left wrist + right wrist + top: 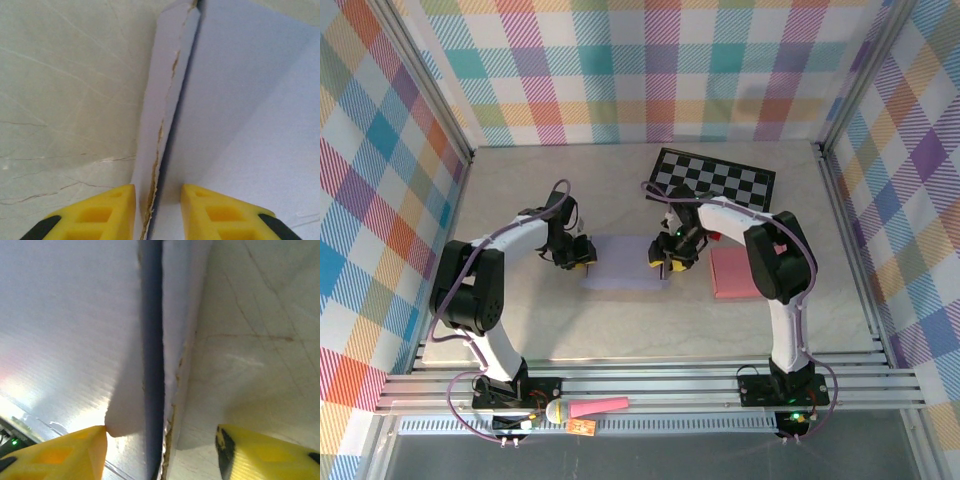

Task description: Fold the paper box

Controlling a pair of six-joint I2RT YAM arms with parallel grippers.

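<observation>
Two raised flaps [167,100], one between each gripper's jaws; your left gripper [578,262] straddles its flap, not yet clamped; right gripper [665,262] gapes wide; paper box [625,276] lies flat between both, flap edges running straight ahead of each gripper.

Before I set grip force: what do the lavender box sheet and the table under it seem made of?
Lavender box sheet: probably matte coated paperboard; the raised flap shows a brown fibrous core along its cut edge. Table: smooth, faintly glossy, with thin veins; marble-look laminate or stone, cannot tell which.
</observation>
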